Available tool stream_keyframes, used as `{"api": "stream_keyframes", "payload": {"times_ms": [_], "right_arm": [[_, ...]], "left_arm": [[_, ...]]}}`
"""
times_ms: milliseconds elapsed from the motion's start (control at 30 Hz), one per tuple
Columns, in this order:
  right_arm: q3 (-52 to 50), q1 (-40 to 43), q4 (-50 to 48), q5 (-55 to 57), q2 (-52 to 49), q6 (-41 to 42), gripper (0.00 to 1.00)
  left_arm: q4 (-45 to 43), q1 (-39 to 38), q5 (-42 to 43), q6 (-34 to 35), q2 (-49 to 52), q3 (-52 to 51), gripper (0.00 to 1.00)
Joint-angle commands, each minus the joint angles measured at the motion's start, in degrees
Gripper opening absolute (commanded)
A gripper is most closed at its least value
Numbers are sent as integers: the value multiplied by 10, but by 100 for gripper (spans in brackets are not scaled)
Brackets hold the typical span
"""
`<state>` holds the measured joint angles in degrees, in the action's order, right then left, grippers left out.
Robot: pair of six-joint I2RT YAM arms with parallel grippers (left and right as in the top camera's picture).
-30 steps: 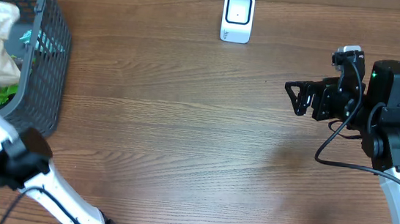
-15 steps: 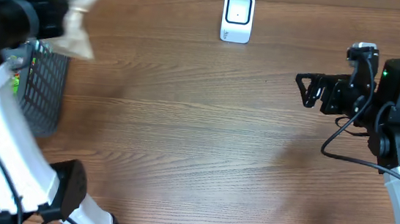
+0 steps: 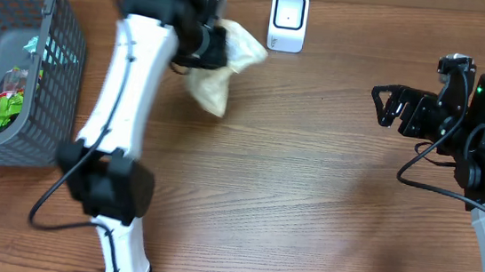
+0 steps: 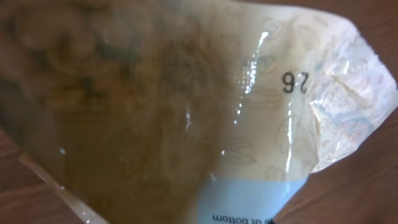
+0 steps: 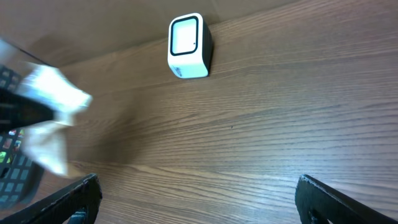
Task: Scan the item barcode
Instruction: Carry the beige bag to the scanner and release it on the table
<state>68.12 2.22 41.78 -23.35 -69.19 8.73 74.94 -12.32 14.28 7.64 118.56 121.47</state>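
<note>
Bag (image 3: 220,71) is hanging in the left gripper (image 3: 208,45), whose fingers are pinching narrow on it, just left of the scanner (image 3: 287,20) at the table's (image 3: 291,185) back edge. Right gripper (image 3: 386,107) is hovering with fingers spread wide, holding nothing. Bare wood is lying open between the arms. Basket (image 3: 62,65) is sitting at the left edge.

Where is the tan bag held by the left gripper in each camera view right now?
Overhead: bag at upper middle, just left of the white scanner.
Left wrist: bag fills most of the frame, close up.
Right wrist: bag blurred at the left edge.
Shared landmark: the scanner, seen in overhead and right wrist, not in left wrist.
</note>
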Motion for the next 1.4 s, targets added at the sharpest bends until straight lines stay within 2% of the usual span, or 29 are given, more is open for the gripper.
{"api": "stream_keyframes", "payload": {"times_ms": [0, 233, 500, 700, 833, 967, 1067, 1167, 1233, 1367], "right_arm": [[13, 2, 2, 3, 0, 3, 100], [13, 2, 14, 8, 0, 3, 100], [13, 2, 16, 14, 0, 3, 100], [13, 2, 17, 14, 0, 3, 100], [13, 2, 17, 14, 0, 3, 100], [13, 2, 20, 14, 0, 3, 100], [13, 2, 21, 14, 0, 3, 100], [13, 2, 21, 14, 0, 3, 100], [13, 2, 21, 14, 0, 3, 100], [13, 2, 21, 14, 0, 3, 100]], "left_arm": [[-40, -34, 11, 38, 42, -46, 4], [-64, -77, 21, 55, 124, -54, 4], [-24, -84, 19, 42, 138, -54, 4], [39, -73, -61, 42, 138, -54, 4], [53, -64, -85, 41, 138, -54, 5], [61, -49, -98, 39, 137, -52, 16], [81, -31, -97, 37, 137, -33, 39], [110, -16, -84, 13, 137, 2, 53], [132, -10, -71, -5, 137, 36, 58], [186, -2, -72, -28, 137, 136, 59]]}}
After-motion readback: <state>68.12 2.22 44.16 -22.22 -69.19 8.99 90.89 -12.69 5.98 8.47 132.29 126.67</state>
